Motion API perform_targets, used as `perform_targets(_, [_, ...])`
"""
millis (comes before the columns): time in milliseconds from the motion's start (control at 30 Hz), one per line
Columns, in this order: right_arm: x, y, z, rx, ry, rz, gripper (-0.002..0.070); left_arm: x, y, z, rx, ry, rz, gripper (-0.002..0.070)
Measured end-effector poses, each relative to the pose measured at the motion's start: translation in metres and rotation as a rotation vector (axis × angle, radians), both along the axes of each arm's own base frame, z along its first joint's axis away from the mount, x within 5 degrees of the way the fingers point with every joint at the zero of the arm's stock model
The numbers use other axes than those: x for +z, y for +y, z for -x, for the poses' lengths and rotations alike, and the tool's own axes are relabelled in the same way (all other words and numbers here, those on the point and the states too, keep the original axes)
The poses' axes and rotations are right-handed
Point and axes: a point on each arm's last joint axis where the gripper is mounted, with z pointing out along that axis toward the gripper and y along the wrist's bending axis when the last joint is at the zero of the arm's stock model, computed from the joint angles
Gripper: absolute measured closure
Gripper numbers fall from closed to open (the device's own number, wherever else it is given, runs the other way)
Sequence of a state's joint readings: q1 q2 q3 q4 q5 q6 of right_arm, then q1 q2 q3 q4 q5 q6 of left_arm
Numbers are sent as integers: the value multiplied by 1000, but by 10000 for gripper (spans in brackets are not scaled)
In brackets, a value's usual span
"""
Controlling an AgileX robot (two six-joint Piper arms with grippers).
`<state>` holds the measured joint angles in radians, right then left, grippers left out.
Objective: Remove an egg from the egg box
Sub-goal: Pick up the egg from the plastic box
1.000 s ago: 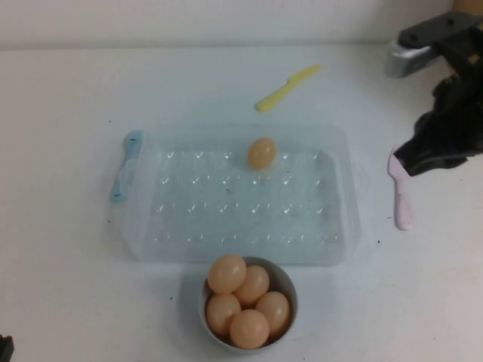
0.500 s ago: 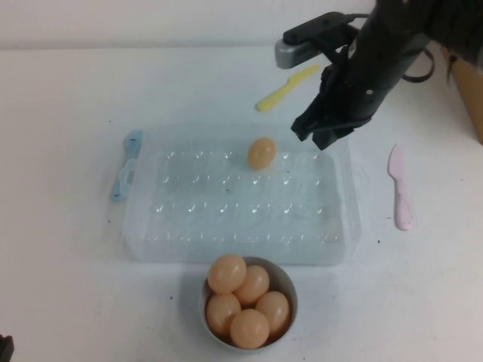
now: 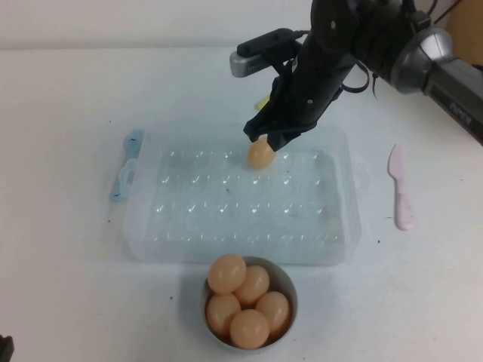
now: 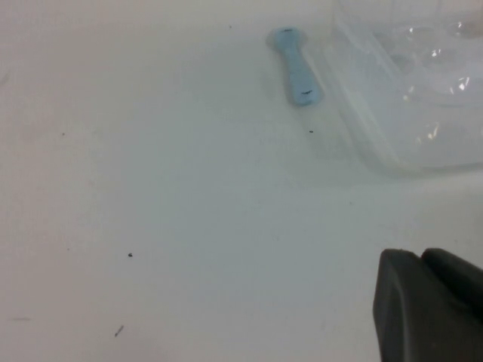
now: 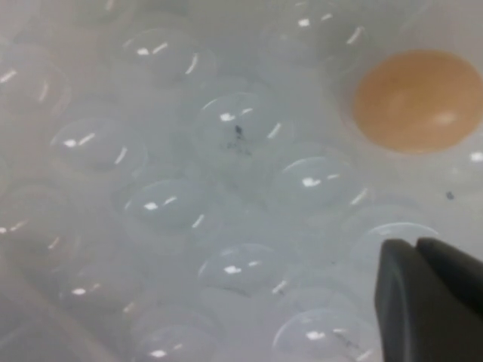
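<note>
One peach-tan egg [image 3: 261,154] sits in a dimple near the far edge of the clear egg box [image 3: 226,215]. It also shows in the right wrist view [image 5: 419,100]. My right gripper [image 3: 266,140] hangs just above the egg and a little behind it, with its fingers together and empty; in the right wrist view [image 5: 416,246] it is over the box's dimples [image 5: 166,204], apart from the egg. My left gripper [image 4: 416,256] is shut and empty, low over the bare table left of the box [image 4: 407,98].
A grey bowl [image 3: 287,282] with several eggs stands in front of the box. The light blue clip [image 3: 127,164] is at the box's left end and also shows in the left wrist view [image 4: 296,72]. A pink spatula [image 3: 401,188] lies to the right. A yellow spatula [image 3: 261,104] is mostly hidden behind my right arm.
My right arm has swung left from the table's right side to above the egg in the box. The egg, box and bowl have not moved.
</note>
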<state>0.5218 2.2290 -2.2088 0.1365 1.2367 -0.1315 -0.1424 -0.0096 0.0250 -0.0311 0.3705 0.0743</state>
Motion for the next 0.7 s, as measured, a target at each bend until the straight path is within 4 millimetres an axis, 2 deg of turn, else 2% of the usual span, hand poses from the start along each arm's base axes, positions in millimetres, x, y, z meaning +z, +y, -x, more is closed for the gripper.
perform_targets(100, [-4, 5, 1, 5, 32, -38, 680, 0, 0, 0, 0, 0, 0, 678])
perform_targets(200, [-7, 8, 0, 4, 36, -63, 607, 0, 0, 0, 0, 0, 0, 678])
perform_targets(267, [-10, 10, -3, 1, 33, -75, 507, 0, 0, 0, 0, 0, 0, 678])
perform_targets(367, [-12, 13, -6, -8, 12, -97, 318, 0, 0, 0, 0, 0, 0, 678])
perform_targets(433, [-12, 14, -8, -39, 4, -118, 232, 0, 0, 0, 0, 0, 0, 678])
perform_targets(533, [-17, 16, -13, -91, -3, -148, 189, 0, 0, 0, 0, 0, 0, 678])
perform_targets(700, [-35, 19, -20, -131, 11, -151, 204, 0, 0, 0, 0, 0, 0, 678])
